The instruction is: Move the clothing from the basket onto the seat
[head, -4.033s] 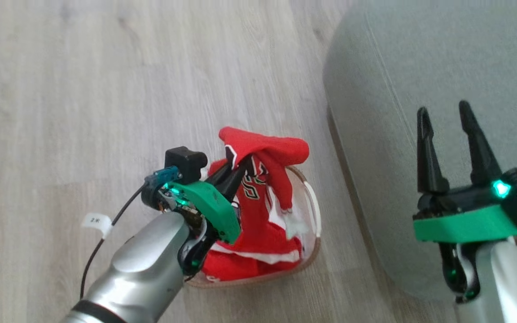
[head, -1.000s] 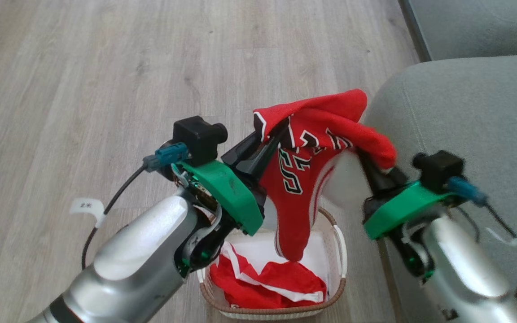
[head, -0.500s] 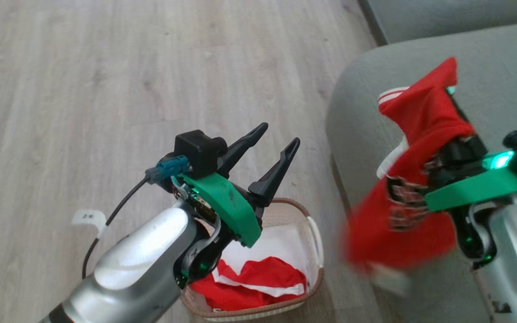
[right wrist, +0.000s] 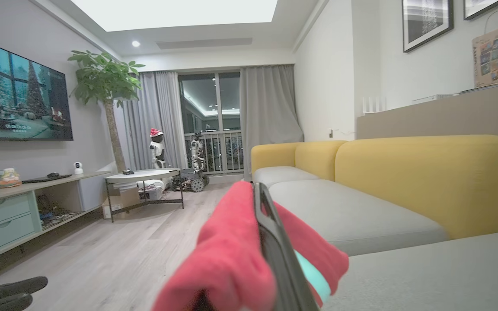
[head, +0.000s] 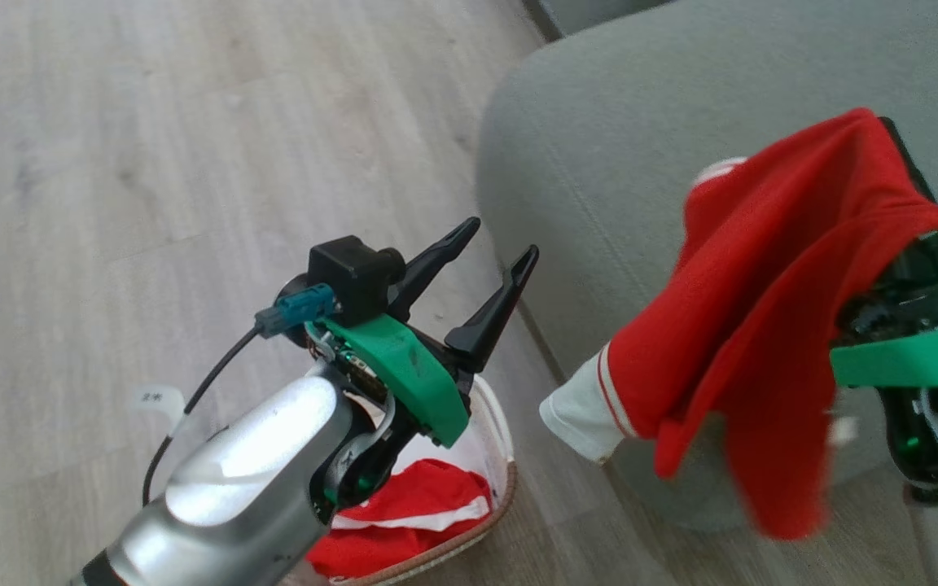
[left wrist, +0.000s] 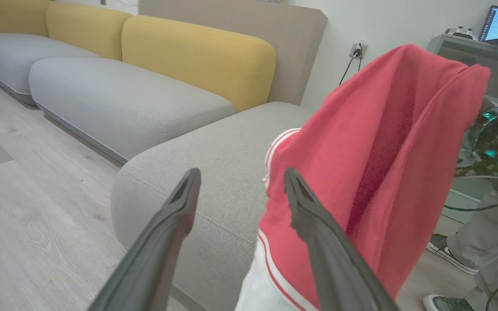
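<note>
Your right end effector point(right wrist: 269, 233) grips the jersey point(head: 762, 285) over the seat point(head: 640, 122), not yet released; your left end effector point(head: 501, 242) stands open, empty; the second piece point(head: 412, 505) lies in the basket point(head: 501, 456).

The head camera looks steeply down from above the rounded corner of the seat point(head: 615, 106). The left wrist camera sits low, just off that same corner, facing along the left jaws across the seat toward the yellow backrests point(left wrist: 197, 56). The right wrist camera rides close over the seat, looking along the right jaws past the same backrests. All three share the seat and the red clothing point(head: 762, 309) near its corner.
</note>
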Robot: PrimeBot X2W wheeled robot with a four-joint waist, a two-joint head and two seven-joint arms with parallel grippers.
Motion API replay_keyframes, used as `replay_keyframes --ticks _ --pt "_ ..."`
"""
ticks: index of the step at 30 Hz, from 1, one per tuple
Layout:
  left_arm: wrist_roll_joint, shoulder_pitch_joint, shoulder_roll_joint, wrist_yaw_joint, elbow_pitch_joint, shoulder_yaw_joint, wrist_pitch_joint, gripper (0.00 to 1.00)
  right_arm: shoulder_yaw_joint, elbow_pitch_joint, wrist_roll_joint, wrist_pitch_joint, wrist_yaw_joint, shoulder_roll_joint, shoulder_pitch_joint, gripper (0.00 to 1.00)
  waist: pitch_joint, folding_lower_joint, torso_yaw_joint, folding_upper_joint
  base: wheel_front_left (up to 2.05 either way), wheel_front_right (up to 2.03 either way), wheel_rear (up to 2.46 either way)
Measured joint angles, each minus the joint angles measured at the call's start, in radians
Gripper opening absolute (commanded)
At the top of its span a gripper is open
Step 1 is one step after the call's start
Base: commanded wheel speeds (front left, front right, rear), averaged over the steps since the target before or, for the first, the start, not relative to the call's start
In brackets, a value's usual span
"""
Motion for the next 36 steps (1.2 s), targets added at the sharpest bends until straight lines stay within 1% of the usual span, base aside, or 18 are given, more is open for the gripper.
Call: replay_keyframes --ticks 3,4,9,14,19,23,24,26,28,32,36 --pt "0.008 0.0 0.004 0.001 -0.001 0.001 -0.004 1.0 -0.024 -0.047 -0.008 0.016 0.0 0.013 0.027 0.0 0.009 0.0 -0.04 0.0 0.0 0.0 0.0" --pt "0.012 -0.001 0.006 0.002 -0.001 0.001 -0.005 1.0 -0.035 -0.071 -0.004 0.026 0.0 0.027 0.041 0.0 0.014 0.0 -0.063 0.0 0.0 0.0 0.0" --pt "0.015 -0.001 0.012 0.005 -0.001 0.0 -0.013 1.0 -0.049 -0.115 0.004 0.039 0.0 0.047 0.067 0.0 0.026 0.0 -0.11 0.0 0.0 0.0 0.0" --pt "0.024 -0.005 0.017 0.007 -0.001 -0.001 -0.021 1.0 -0.052 -0.144 0.004 0.048 0.0 0.051 0.07 0.0 0.039 0.0 -0.139 0.0 0.0 0.0 0.0" --pt "0.024 -0.017 0.017 0.007 -0.001 -0.001 -0.021 1.0 -0.051 -0.156 0.004 0.061 0.0 0.048 0.065 0.0 0.047 0.0 -0.153 0.0 0.0 0.0 0.0" --pt "0.025 -0.018 0.017 0.007 -0.001 -0.002 -0.022 1.0 -0.048 -0.154 0.005 0.091 0.0 0.007 0.031 0.0 0.056 0.0 -0.156 0.0 0.0 0.0 0.0" --pt "0.025 -0.018 0.017 0.007 -0.001 -0.002 -0.022 1.0 -0.048 -0.154 0.005 0.091 0.0 0.007 0.031 0.0 0.056 0.0 -0.156 0.0 0.0 0.0 0.0" --pt "0.027 -0.018 0.018 0.007 -0.001 -0.002 -0.021 1.0 -0.037 -0.14 0.015 0.104 0.0 -0.024 -0.022 0.0 0.063 0.0 -0.157 0.0 0.0 0.0 0.0" --pt "0.032 -0.018 0.019 0.007 -0.002 -0.002 -0.021 1.0 -0.015 -0.118 0.029 0.116 0.0 -0.074 -0.097 0.0 0.072 0.0 -0.158 0.0 0.0 0.0 0.0" --pt "0.037 -0.037 0.022 0.008 -0.017 -0.007 -0.01 1.0 0.007 -0.056 0.09 0.122 0.0 -0.165 -0.26 0.0 0.104 0.0 -0.152 0.0 0.0 0.0 0.0" --pt "0.051 -0.083 0.028 0.008 -0.034 -0.008 0.011 1.0 0.047 0.047 0.149 0.12 0.0 -0.248 -0.423 0.0 0.151 0.0 -0.138 0.0 0.0 0.0 0.0"
